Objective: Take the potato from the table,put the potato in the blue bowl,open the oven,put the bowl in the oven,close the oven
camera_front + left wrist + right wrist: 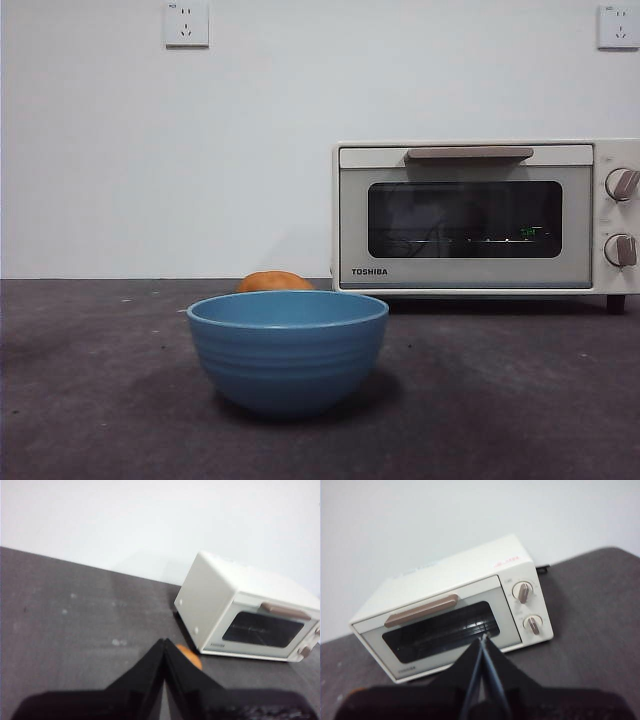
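Dark grey mottled tabletop (90, 400): small smooth orange-brown potato (274, 282) lies behind the ridged blue bowl (288, 350), beside the cream oven (480, 215). Likely firm, light, slippery; grip across its middle. Both pincers, left (163, 645) and right (483, 639), closed, empty.

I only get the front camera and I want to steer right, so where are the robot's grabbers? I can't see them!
Observer: Both are up out of your view. The left gripper hangs above the table with its jaws shut, close over the potato.
Operator: Is the potato touching the oven? It hides behind my bowl.
Observer: No. In the left wrist view it sits apart from the oven, just off the front corner of its plain side.
Operator: And the other grabber?
Observer: The right gripper is shut too, empty, facing the oven door's tan handle.
Operator: Is the door open a bit?
Observer: No, the right wrist view shows it fully closed.
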Controlling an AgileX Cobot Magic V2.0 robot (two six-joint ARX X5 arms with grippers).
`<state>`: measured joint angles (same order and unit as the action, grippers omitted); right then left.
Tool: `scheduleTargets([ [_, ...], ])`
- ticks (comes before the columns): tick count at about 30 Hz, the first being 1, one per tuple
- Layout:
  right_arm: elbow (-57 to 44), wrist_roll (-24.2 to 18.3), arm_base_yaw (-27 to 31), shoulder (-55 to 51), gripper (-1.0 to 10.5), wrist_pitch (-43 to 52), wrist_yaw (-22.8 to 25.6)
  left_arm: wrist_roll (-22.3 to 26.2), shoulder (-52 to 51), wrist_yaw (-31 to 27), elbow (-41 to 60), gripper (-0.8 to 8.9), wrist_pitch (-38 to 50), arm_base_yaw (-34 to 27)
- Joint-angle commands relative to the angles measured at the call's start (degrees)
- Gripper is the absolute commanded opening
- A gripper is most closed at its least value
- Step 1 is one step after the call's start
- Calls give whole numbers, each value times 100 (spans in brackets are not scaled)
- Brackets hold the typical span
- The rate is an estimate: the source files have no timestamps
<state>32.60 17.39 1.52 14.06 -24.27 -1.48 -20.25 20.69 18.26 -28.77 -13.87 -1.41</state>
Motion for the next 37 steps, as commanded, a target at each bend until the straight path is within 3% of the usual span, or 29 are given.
scheduleTargets([
  [1,706,33,0,597,-4,-520,-4,-61,380,17,-566,-5,-271,-15],
  [9,2752,-260,0,2535,-2,-1764,-2,-33,1644,17,-2459,-4,-1926,-15],
  [14,3755,-262,0,3539,-2,-2109,-197,461,2369,17,-3543,-4,-3263,-15],
  [16,4131,-323,-2,3904,-2,-2153,-774,765,2625,24,-3864,-4,-3751,-15],
  [19,4695,-903,-15,4500,-3,-2170,-2048,1091,2872,26,-4138,-4,-4304,-13],
  [22,5340,-957,-245,5108,-3,-2306,-2417,1233,3008,205,-4183,-5,-4618,-4],
  [28,6699,-1207,-1416,6266,-2,-2677,-2155,1705,3136,739,-4183,-4,-4972,0],
  [37,8741,-2065,-3104,8343,-2,-3550,-1043,2122,3161,765,-4181,-4,-5235,232],
])
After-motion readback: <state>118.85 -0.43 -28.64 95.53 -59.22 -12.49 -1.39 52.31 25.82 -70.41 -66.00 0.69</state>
